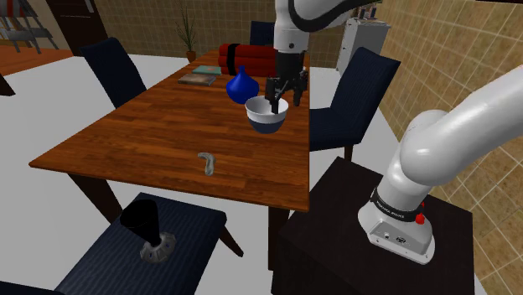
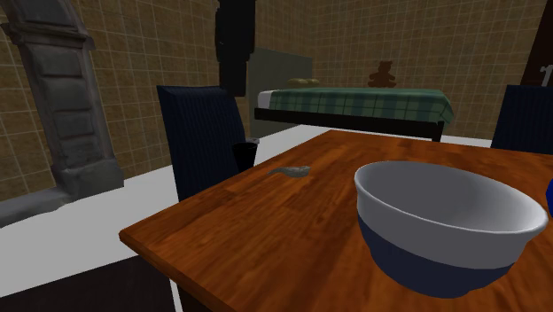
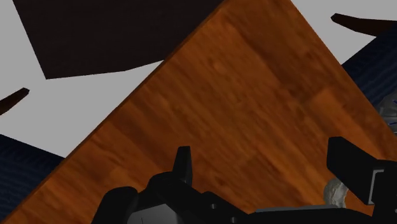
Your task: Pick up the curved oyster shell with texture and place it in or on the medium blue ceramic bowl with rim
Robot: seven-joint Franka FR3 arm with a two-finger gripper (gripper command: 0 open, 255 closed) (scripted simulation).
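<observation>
— Across the middle of the shoulder view lies the brown wooden surface (image 1: 151,134), with dark blue chairs (image 1: 356,92) drawn up around it. What stands over it?

— The white arm (image 1: 453,142). It rises from the dark stand (image 1: 369,243) and bends high over the near side of the wood, away from the bowl (image 1: 266,116).

— What is the bowl like?

— Round and deep, white inside, with a blue band round its lower part.

— And the hand?

— The black hand (image 1: 285,104) hangs high in the air, well away from the bowl. Its fingers (image 3: 183,167) stand well apart with nothing between them, so it grips nothing.

— Where is the shell?

— The shell (image 1: 207,163) lies flat on bare wood, well apart from the bowl and toward the near edge in the shoulder view. From the second exterior view it sits beyond the bowl, near the edge beside a chair.

— How does it look?

— Small, plain grey and narrow, bent like a hook. Any texture is too small to tell.

— Which way does it point?

— In the shoulder view its longer leg runs toward the near edge, leaning slightly to that view's right. The short hooked end is at the far end and turns to that view's left. In the second exterior view its long axis runs across the picture.
</observation>
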